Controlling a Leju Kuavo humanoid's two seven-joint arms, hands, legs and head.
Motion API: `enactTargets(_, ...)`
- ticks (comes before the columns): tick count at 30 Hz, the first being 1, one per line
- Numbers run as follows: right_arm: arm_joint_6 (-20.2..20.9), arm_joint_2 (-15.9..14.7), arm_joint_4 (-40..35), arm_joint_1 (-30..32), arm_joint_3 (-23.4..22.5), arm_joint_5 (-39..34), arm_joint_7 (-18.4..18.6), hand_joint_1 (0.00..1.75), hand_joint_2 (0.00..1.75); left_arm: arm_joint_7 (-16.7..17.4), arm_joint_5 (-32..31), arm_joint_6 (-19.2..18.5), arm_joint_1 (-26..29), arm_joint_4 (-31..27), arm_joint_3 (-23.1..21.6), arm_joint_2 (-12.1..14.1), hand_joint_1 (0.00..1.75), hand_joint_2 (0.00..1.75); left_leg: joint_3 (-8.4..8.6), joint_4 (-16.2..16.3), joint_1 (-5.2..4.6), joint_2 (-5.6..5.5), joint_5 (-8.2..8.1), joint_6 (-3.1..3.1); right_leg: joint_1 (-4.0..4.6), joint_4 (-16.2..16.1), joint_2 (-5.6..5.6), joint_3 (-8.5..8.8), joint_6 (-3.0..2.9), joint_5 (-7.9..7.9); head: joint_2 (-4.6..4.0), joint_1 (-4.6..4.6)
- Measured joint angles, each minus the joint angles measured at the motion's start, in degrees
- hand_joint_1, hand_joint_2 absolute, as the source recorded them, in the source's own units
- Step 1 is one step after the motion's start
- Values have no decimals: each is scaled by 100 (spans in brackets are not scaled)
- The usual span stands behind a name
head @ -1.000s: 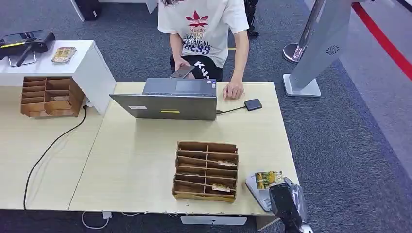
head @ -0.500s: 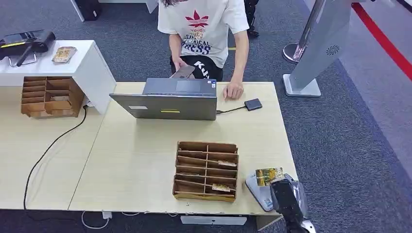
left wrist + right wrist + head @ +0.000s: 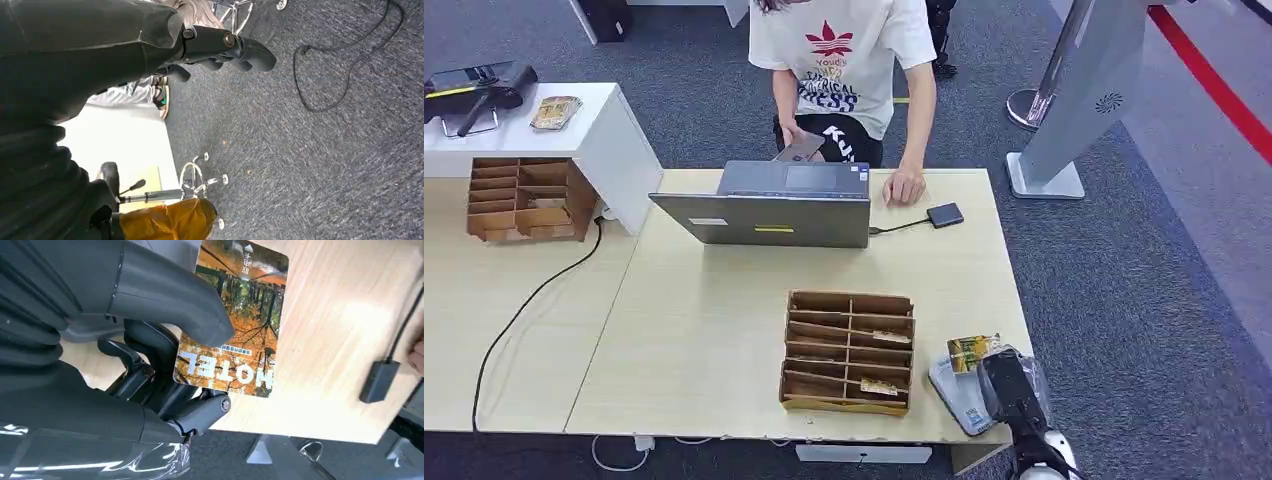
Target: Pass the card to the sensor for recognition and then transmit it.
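Note:
My right hand [image 3: 1006, 388] is at the table's front right corner and pinches a hotel card [image 3: 972, 352] printed with orange autumn trees. The card hangs over the far end of a flat grey sensor pad [image 3: 952, 396] lying on the corner. In the right wrist view the thumb presses on the card's [image 3: 235, 325] face, darker fingers [image 3: 150, 360] support it from behind, and my right hand [image 3: 165, 335] holds it above the wood tabletop. My left hand [image 3: 210, 45] hangs over grey carpet, its fingers loosely apart and holding nothing.
A wooden card organizer [image 3: 849, 350] stands just left of the pad. Farther back are an open laptop [image 3: 769, 205], a small black device [image 3: 944, 215] cabled to it, and a person [image 3: 854, 60] with one hand on the table. A second organizer [image 3: 524, 198] sits far left.
My right hand has carried the card a little away from the table's front edge, toward the far end of the grey pad. The person and the rest have hardly moved.

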Motion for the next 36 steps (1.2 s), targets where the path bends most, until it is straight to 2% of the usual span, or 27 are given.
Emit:
enactTargets(23, 136, 35, 601, -257, -175, 13, -85, 175, 175, -2, -33, -31, -1, 0, -13, 0, 0, 175, 2, 0, 0, 1, 0, 0, 0, 0, 0, 2, 0, 0, 0, 0)
enactTargets(31, 87, 35, 671, -248, -199, 612, -26, 175, 175, -2, 81, -28, 0, 0, -13, 2, 0, 175, 3, 1, 0, 0, 0, 0, 0, 0, 0, 2, 0, 0, 0, 0)
enactTargets(36, 52, 35, 592, -163, -212, 704, -11, 175, 175, -2, 157, -15, 0, 0, -13, 2, 0, 175, 3, 1, 0, -1, 0, 0, 0, 0, 0, 2, 1, 0, 0, 0)
